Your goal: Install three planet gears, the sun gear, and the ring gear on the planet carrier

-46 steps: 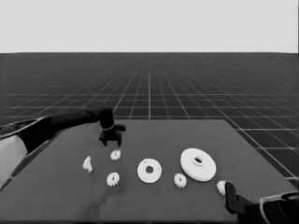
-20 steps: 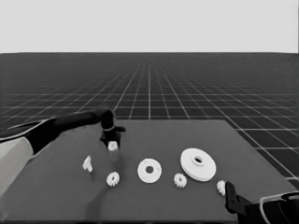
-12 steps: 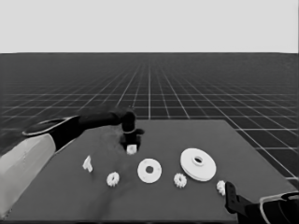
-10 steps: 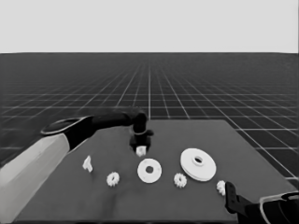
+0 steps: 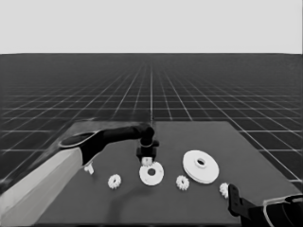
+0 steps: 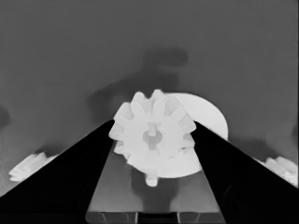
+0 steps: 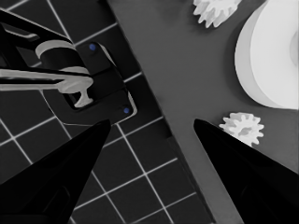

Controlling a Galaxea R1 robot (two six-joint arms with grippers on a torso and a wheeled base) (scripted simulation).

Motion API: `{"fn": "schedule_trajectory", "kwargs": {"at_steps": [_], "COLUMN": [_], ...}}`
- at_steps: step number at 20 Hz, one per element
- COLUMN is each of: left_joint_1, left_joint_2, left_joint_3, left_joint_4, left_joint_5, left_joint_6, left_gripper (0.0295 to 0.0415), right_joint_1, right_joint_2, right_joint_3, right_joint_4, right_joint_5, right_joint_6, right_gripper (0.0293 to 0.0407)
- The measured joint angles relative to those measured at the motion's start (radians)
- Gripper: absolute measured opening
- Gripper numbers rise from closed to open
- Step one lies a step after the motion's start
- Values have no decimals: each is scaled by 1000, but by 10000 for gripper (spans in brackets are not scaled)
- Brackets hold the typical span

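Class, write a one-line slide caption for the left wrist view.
Left gripper holds a toothed gear just above the smaller round part.

One small toothed gear (image 6: 153,133) sits pinched between the left gripper (image 5: 147,154)'s black fingers, raised just above the far edge of the smaller round part (image 5: 151,173). That part lies flat mid-table, its dark centre hole bare. To its right rests the larger round part (image 5: 200,166), flat too, with a raised middle. Three more gears lie loose on the table: one (image 5: 114,181) left of the smaller round part, one (image 5: 182,182) between the two round parts, and one (image 5: 224,189), seemingly flat, near the front right corner.
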Motion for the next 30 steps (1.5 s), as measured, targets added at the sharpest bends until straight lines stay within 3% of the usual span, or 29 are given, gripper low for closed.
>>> {"fn": "schedule_trajectory", "kwargs": {"at_steps": [6,8,10,16,19,26,27,28,30], "left_joint_1": [14,14,15,15,-99,-128,-116,-105,-95], "left_joint_2": [7,7,7,7,-29,-32,-261,-416,-549], "left_joint_3": [-20,-20,-21,-21,90,99,511,682,794], "left_joint_4": [13,13,13,13,-83,-112,-89,-79,-70], "left_joint_5": [-11,-11,-11,-11,51,61,80,86,83], "left_joint_6": [10,10,10,10,-50,-56,-220,-250,-235], "left_gripper": [312,372,383,385,385,385,385,385,385], "right_joint_1": [0,0,0,0,0,0,0,0,0], "right_joint_2": [0,0,0,0,0,0,0,0,0], "right_joint_3": [0,0,0,0,0,0,0,0,0], "right_joint_4": [0,0,0,0,0,0,0,0,0], "right_joint_5": [0,0,0,0,0,0,0,0,0], "right_joint_6": [0,0,0,0,0,0,0,0,0], "right_gripper": [385,385,385,385,385,385,385,385,385]}}
